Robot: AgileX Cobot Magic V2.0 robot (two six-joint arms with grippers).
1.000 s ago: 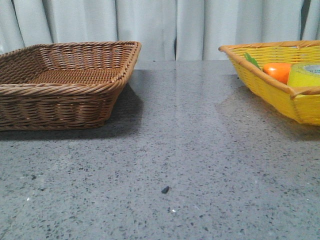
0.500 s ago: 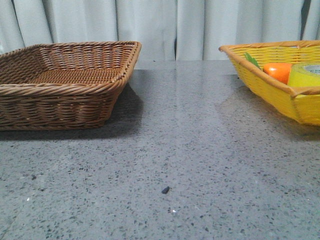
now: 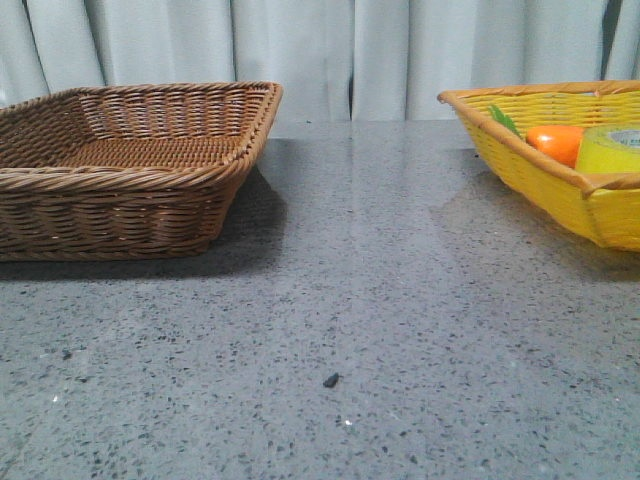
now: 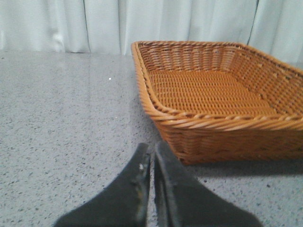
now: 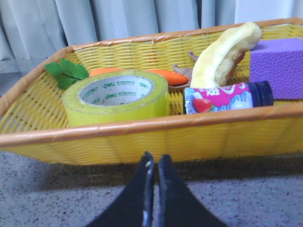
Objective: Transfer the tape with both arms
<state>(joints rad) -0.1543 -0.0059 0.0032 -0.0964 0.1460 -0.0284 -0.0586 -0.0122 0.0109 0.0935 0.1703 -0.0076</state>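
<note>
A glossy translucent yellow roll of packing tape [image 5: 116, 99] shows a white core with green lettering. It lies in a bright yellow woven basket with an orange-tan rim [image 5: 156, 120], beside an orange carrot with green leaves [image 5: 158, 74]. The brown wicker basket [image 3: 130, 165] sits on the speckled grey stone table [image 3: 350, 300].

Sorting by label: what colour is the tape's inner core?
White with green lettering, on the tape; clearest in the right wrist view.
</note>
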